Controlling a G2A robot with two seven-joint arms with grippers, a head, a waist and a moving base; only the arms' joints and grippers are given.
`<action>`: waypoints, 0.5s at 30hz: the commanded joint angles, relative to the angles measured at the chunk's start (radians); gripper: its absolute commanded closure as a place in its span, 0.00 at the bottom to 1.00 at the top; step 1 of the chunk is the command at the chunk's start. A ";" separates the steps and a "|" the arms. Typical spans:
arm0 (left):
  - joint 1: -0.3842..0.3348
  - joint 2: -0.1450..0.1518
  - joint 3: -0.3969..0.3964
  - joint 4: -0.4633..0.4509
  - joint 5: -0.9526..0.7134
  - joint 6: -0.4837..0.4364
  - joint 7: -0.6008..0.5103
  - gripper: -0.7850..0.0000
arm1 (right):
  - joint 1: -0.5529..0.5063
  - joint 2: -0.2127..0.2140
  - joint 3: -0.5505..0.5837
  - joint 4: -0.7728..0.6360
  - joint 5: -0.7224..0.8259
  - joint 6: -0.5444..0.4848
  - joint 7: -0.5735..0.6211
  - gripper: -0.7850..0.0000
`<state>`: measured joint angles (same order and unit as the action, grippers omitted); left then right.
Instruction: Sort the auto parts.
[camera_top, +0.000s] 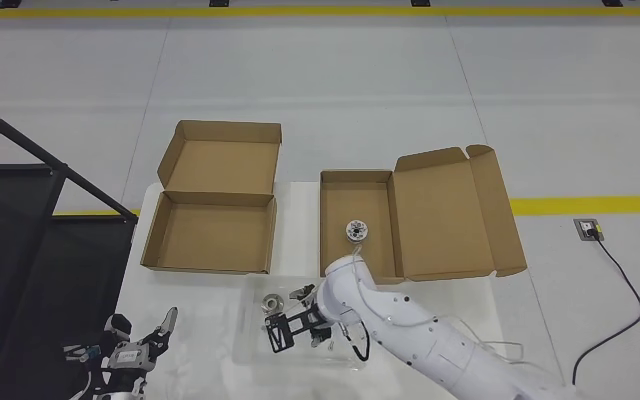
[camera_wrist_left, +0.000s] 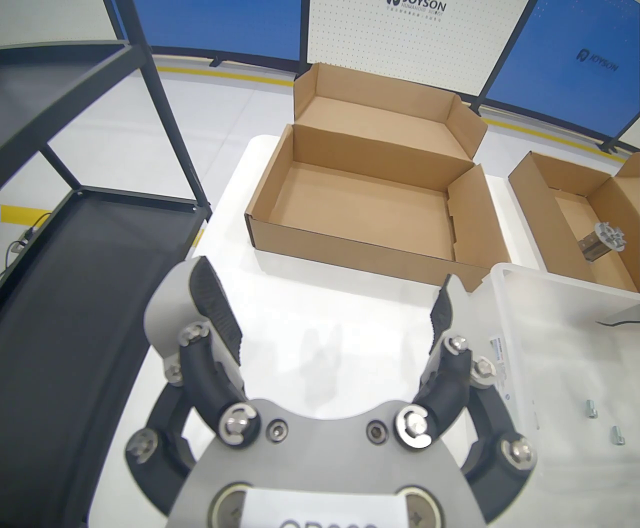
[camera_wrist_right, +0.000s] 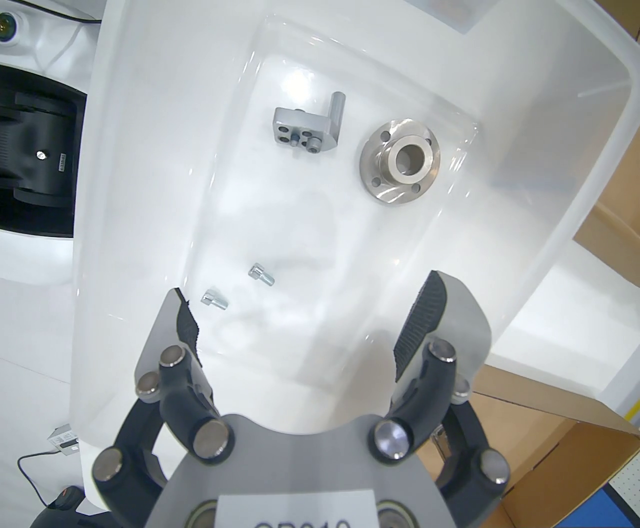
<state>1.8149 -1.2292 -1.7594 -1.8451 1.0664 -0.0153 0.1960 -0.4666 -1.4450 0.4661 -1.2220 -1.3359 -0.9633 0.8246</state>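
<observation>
On the white worktop (camera_top: 200, 300), over the clear plastic bin (camera_wrist_right: 550, 225), my right fingers (camera_wrist_right: 422, 320) hang wide apart, holding nothing. Straight ahead in it lies the round silver metal ring part (camera_wrist_right: 400, 161), hole up. My left fingers (camera_wrist_left: 215, 305), spread too, sit farther off.

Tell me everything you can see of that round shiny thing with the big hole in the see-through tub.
The flange is a silvery metal disc with a raised hollow collar at its centre and small holes around its rim. It lies flat, collar up, on the floor of the clear tub, near a corner, apart from the grey bracket beside it. The open right tool hangs clear of it.
</observation>
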 joint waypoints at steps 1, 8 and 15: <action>0.000 0.000 0.000 0.000 0.000 0.000 0.000 0.00 | -0.016 0.003 -0.013 -0.009 -0.054 0.020 0.012 0.00; 0.000 0.000 0.000 0.000 0.000 0.000 0.000 0.00 | -0.061 0.011 -0.015 -0.019 -0.111 0.052 0.039 0.15; 0.000 0.000 0.000 0.000 0.000 0.000 0.000 0.00 | -0.073 0.009 -0.014 0.002 -0.122 0.030 0.017 0.31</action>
<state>1.8149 -1.2292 -1.7594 -1.8451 1.0664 -0.0153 0.1960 -0.5389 -1.4341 0.4541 -1.2252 -1.4559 -0.9297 0.8467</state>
